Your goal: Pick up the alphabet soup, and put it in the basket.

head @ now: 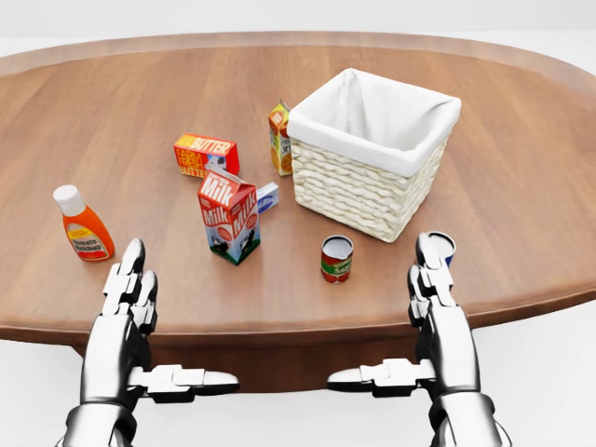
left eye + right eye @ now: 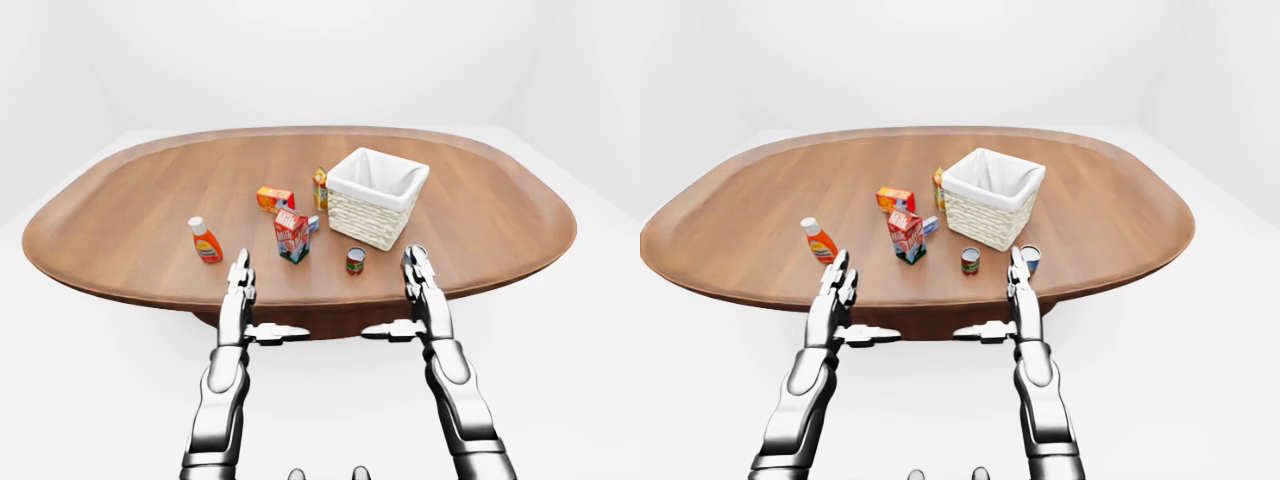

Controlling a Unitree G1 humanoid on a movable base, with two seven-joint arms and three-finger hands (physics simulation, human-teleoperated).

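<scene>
head view: square woven wicker basket (image 1: 358,186), cylindrical soup can (image 1: 336,258)

Red-and-green soup can (image 1: 336,259), cream woven basket (image 1: 358,191) (white lining), orange bottle (image 1: 84,226), brown wood-grain table (image 1: 521,205).

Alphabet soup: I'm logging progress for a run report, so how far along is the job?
Done: nothing; no can shows in the basket. In hand: nothing; left hand and right hand hover open at the table edge. Left: everything. A red-green can and a blue-white can stand beside the basket; the labels are too small to tell which is the soup.
</scene>
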